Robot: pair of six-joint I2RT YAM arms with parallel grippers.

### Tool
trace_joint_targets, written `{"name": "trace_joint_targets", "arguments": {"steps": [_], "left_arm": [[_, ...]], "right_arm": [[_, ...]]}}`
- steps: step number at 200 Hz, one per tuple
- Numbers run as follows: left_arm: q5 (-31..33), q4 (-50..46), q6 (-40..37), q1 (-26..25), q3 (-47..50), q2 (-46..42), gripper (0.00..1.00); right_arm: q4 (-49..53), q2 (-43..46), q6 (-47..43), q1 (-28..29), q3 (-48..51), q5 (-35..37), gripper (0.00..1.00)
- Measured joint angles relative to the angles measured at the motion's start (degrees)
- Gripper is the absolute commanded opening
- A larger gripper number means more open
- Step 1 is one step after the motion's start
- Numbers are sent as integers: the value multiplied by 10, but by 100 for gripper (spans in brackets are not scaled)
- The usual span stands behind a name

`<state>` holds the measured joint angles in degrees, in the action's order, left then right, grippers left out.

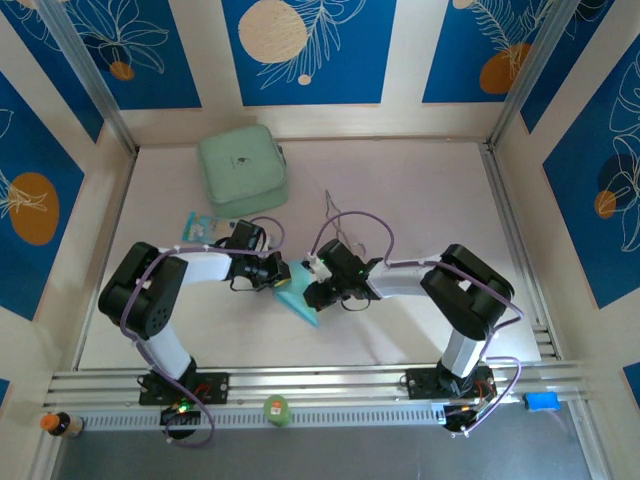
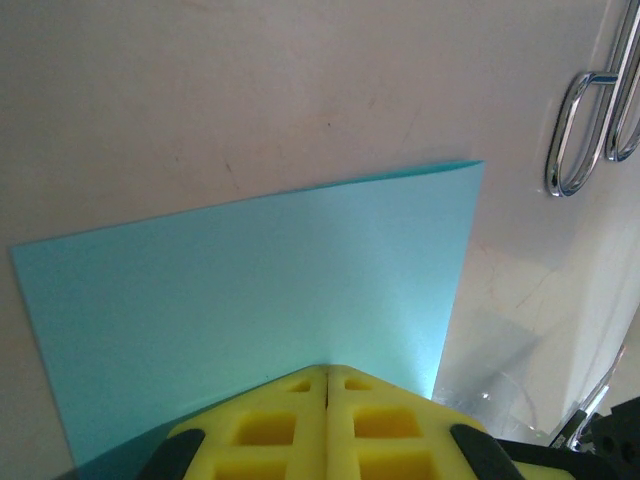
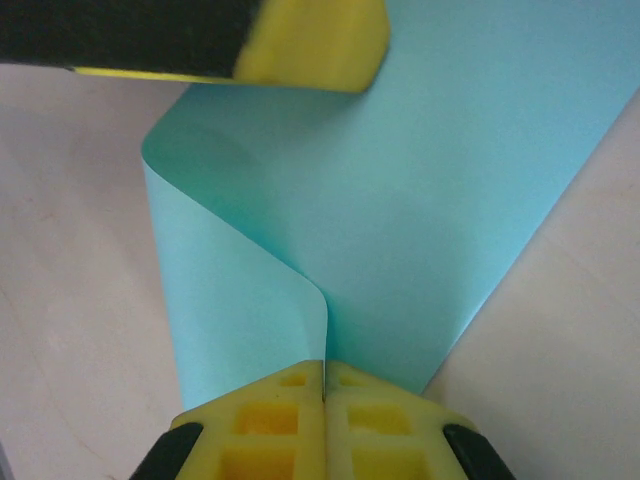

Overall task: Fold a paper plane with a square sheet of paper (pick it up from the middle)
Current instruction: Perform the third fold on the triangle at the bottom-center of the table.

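Observation:
The square sheet of paper [image 1: 300, 303] is cyan and lies mid-table between the two arms, partly folded. My right gripper [image 1: 310, 292] is shut on it. In the right wrist view a raised pinch of the paper [image 3: 430, 200] curls up into the closed yellow pads [image 3: 325, 368]. My left gripper [image 1: 283, 275] is shut with nothing seen between its pads. Its closed tip [image 2: 327, 370] sits on or just over the flat paper [image 2: 260, 290]. One of the left gripper's fingers [image 3: 310, 45] shows over the sheet's far part in the right wrist view.
A mint-green case [image 1: 243, 168] stands at the back left, with a small blue-and-white packet [image 1: 203, 224] in front of it. Metal tongs [image 1: 335, 215] lie just behind the grippers; their loop [image 2: 585, 130] is close to the paper's corner. Walls enclose the table.

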<state>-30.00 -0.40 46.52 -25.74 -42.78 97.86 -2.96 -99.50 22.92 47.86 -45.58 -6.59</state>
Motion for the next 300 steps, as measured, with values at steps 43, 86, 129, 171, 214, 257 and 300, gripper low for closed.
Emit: {"name": "trace_joint_targets", "arguments": {"steps": [43, 86, 129, 171, 214, 257, 300], "left_arm": [[0, 0, 0, 0, 0, 0, 5], [0, 0, -2, 0, 0, 0, 9], [9, -22, -6, 0, -19, 0, 20], [22, -37, -4, -1, -26, -43, 19], [29, -2, 29, -23, 34, -150, 4], [36, 54, 78, -78, 109, -193, 0], [44, 109, 122, -99, 163, -192, 0]], "right_arm": [[0, -1, 0, 0, -1, 0, 2], [0, 0, 0, 0, -1, 0, 1], [-11, -2, 5, 0, 2, 0, 2], [-22, -2, 11, 0, 7, 0, 1], [-26, -2, 12, 0, 8, 0, 1], [-37, -2, 16, -1, 14, -1, 2], [-45, -2, 20, -3, 18, -3, 2]]}}
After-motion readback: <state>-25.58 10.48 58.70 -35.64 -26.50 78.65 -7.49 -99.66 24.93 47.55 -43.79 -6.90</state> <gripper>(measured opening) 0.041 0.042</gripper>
